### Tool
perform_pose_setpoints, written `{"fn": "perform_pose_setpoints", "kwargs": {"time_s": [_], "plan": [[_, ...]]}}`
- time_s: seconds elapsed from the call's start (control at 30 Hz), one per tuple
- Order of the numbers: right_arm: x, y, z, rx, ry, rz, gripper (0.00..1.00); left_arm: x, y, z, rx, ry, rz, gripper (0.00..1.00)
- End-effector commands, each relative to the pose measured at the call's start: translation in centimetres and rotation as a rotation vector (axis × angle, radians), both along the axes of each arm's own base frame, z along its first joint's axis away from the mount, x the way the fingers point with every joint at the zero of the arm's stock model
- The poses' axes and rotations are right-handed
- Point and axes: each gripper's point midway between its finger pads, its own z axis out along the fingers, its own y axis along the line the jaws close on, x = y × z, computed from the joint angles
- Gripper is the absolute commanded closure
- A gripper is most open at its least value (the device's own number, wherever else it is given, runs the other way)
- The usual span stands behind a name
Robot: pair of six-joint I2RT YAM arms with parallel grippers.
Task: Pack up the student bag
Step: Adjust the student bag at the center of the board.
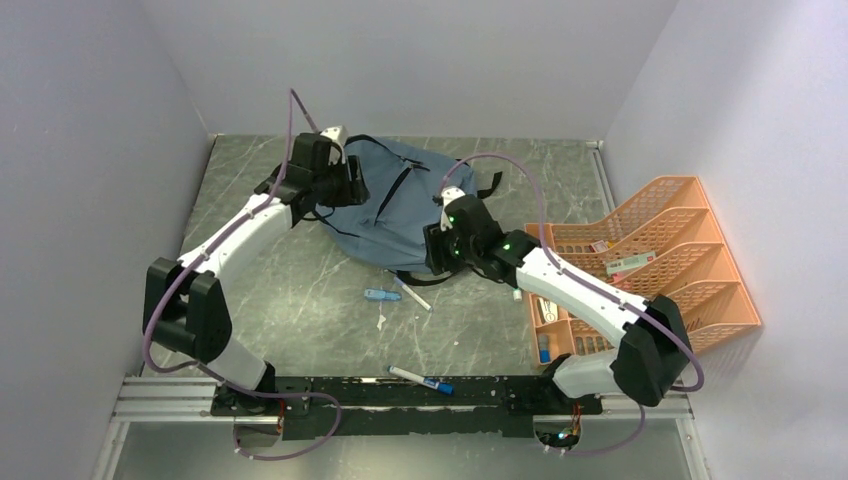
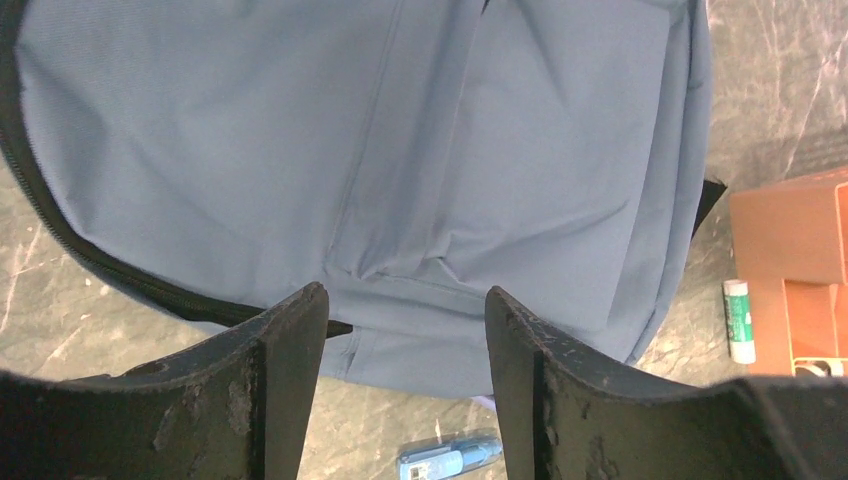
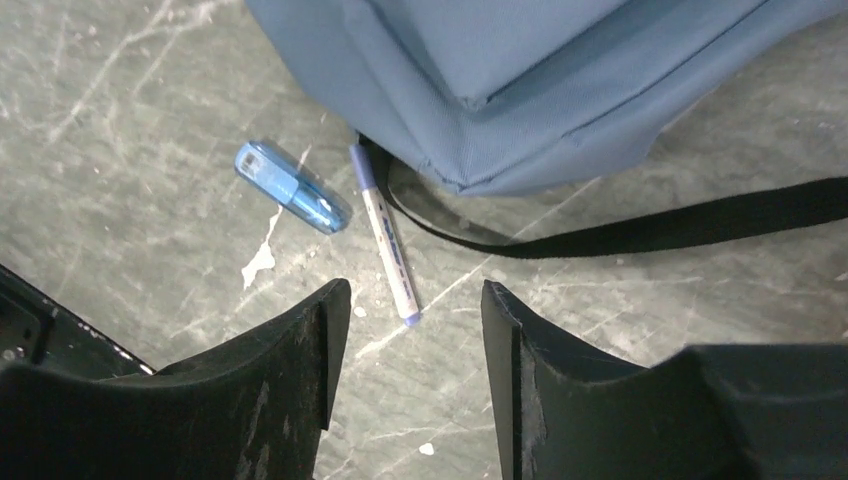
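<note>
Grey-blue backpack (image 1: 395, 205) lying on table (image 1: 300, 290); left gripper (image 2: 405, 295) spread empty over it, right gripper (image 3: 415, 288) spread empty above pen (image 3: 385, 235)

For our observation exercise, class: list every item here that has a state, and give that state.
Bag: lying flat on the table, not gripped.
Left gripper: open, empty, above the bag.
Right gripper: open, empty, above the pen.
Pen: lying on the table by the bag.
Marker: lying at the table's near edge, blue cap on.
Rack: holding a few items.
</note>
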Motion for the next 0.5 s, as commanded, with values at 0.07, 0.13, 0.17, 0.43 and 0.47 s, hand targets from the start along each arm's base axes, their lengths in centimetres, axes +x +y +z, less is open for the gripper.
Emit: {"fn": "perform_pose_setpoints", "kwargs": {"time_s": [0.07, 0.13, 0.17, 0.43, 0.47], "plan": [[-2.4, 0.7, -3.2, -0.05, 0.072, 0.045, 0.43, -0.1, -2.2, -0.7, 0.038, -0.026, -0.095, 0.36], [-3.1, 1.5, -4.1, -0.065, 0.093, 0.091, 0.43, -0.2, -2.4, -1.2, 0.034, -0.015, -0.105, 0.37], [-3.3, 1.7, -4.4, -0.078, 0.097, 0.109, 0.43, -0.3, -2.4, -1.4, 0.034, -0.012, -0.11, 0.37], [-1.1, 2.3, -2.6, -0.049, 0.006, -0.008, 0.43, 1.0, -3.9, -2.3, 0.093, 0.002, -0.144, 0.36], [-0.7, 2.1, -2.1, -0.041, -0.016, -0.036, 0.43, 1.5, -4.2, -2.2, 0.113, -0.006, -0.144, 0.36]]}}
